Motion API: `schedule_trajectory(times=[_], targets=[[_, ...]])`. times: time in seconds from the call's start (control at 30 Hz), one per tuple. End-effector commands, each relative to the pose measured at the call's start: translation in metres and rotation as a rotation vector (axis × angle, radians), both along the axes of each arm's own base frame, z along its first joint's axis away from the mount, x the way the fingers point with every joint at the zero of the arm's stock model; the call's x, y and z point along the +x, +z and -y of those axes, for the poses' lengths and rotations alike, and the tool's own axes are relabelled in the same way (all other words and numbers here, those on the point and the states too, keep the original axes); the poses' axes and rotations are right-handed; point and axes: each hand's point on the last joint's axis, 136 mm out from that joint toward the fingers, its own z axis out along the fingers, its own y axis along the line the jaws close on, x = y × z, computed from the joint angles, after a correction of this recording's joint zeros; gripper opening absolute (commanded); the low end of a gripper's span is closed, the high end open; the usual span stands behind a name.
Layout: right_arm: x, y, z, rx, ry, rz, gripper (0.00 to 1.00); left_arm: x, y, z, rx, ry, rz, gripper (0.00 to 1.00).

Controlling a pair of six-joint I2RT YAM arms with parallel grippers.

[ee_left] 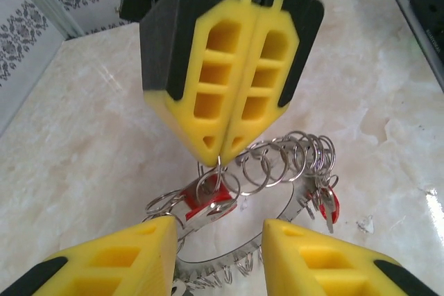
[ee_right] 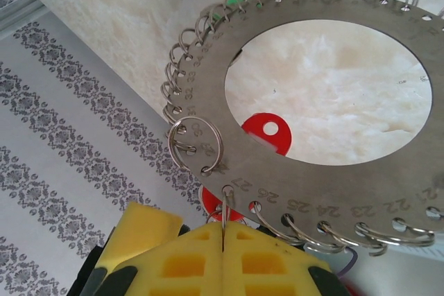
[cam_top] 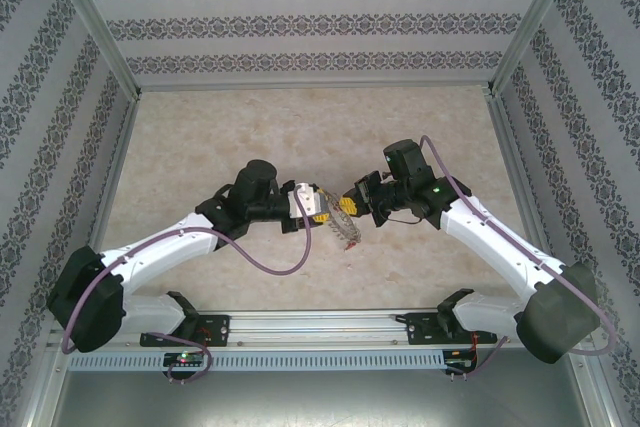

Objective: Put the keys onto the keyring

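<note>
Left wrist: left pincer point(ee_left: 218, 251) gapes beside keyring point(ee_right: 388, 192) rim; right pincer point(ee_left: 223, 152) clamps it.

Open room: your surface point(cam_top: 200, 137) lies bare toward the back and both sides.
Obstacles, centre: right end effector point(cam_top: 352, 203) pinched onto the keyring point(cam_top: 347, 222), just beside your left end effector point(cam_top: 318, 207); wire loops point(ee_right: 305, 230) fringe the ring's rim.
Limits: patterned walls point(cam_top: 300, 27) on three sides, rail point(cam_top: 320, 332) along the near edge.
</note>
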Motion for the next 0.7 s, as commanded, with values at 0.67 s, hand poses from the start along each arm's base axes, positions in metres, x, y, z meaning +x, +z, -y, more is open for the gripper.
schedule_trajectory(times=[0.67], targets=[[0.002, 0.011, -0.011, 0.038, 0.011, 0.03, 0.0, 0.006, -0.003, 0.02, 0.02, -0.047, 0.052, 0.21]])
